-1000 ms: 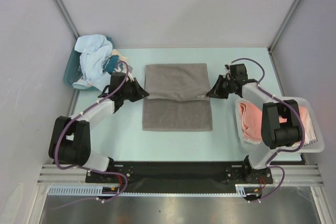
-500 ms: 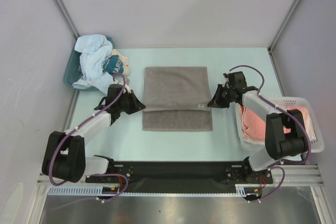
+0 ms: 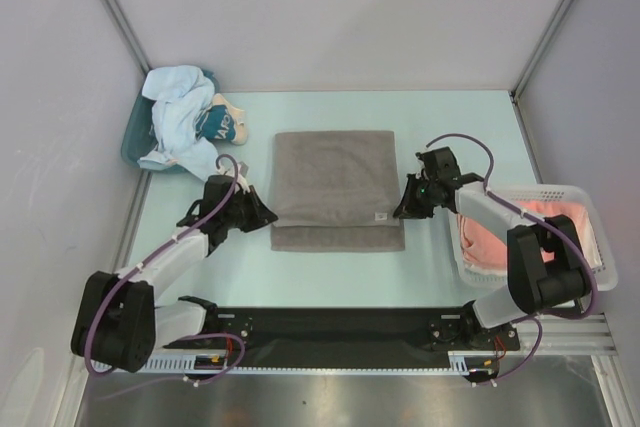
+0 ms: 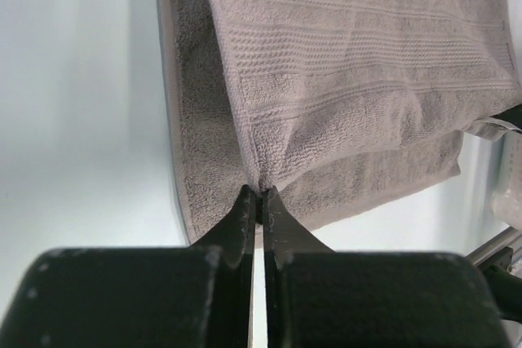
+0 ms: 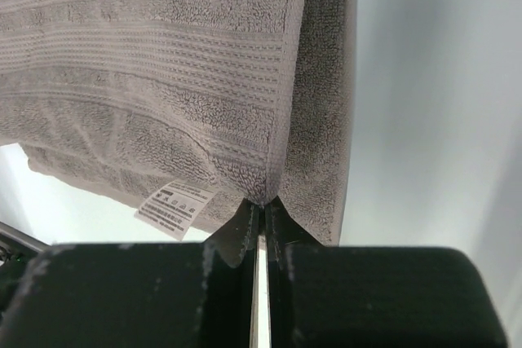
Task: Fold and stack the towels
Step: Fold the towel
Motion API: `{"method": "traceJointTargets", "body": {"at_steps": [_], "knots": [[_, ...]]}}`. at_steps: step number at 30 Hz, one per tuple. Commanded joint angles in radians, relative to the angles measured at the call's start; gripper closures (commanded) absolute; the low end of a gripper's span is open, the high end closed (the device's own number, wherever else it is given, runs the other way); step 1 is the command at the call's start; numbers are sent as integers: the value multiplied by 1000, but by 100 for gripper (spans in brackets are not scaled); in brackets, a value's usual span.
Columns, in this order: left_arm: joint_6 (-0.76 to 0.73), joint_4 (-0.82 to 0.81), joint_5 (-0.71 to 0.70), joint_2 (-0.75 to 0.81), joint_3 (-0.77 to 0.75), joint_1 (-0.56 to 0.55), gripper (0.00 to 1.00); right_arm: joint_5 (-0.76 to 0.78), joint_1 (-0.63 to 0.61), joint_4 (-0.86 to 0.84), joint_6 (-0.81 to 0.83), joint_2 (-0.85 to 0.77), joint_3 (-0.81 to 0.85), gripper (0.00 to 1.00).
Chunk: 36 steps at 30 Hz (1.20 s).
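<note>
On surface (image 3: pixel 440 267) lay grey towel (image 3: pixel 335 172), top layer folded almost over lower one. Left gripper (image 4: pixel 259 196) and right gripper (image 5: pixel 263 204) closed, each pinching corner of top layer.

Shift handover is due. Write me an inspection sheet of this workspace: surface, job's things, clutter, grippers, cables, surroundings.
Surface: pale green table, no spills seen.
Job's things: grey towel mid-table, folded over, with a strip of its lower layer showing at the near edge; salmon-pink towel in the white basket; light blue towel heaped in the teal bin.
Clutter: small teal bundle beside the blue towel.
Grippers: left gripper and right gripper, fingers each shut on a corner of the grey towel's upper layer.
Cables: purple cables along both arms, off the towel.
Surroundings: grey walls; metal rails and a black beam along the front edge.
</note>
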<state>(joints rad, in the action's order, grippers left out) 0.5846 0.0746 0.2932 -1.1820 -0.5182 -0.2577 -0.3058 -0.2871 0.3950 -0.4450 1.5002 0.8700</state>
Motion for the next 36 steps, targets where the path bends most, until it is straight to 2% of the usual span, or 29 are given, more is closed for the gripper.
{"method": "traceJointTargets", "body": {"at_steps": [1,15,27,36], "knots": [[-2,2,14,58,7,-6,100,46,-6,28,19,-60,-3,100],[-19,102,21,186,7,-6,100,79,-15,108,23,-172,4,100],[-5,67,46,213,104,-6,100,103,-78,94,3,-184,-65,100],[1,94,44,237,113,-6,100,114,-84,125,9,-202,-77,100]]}}
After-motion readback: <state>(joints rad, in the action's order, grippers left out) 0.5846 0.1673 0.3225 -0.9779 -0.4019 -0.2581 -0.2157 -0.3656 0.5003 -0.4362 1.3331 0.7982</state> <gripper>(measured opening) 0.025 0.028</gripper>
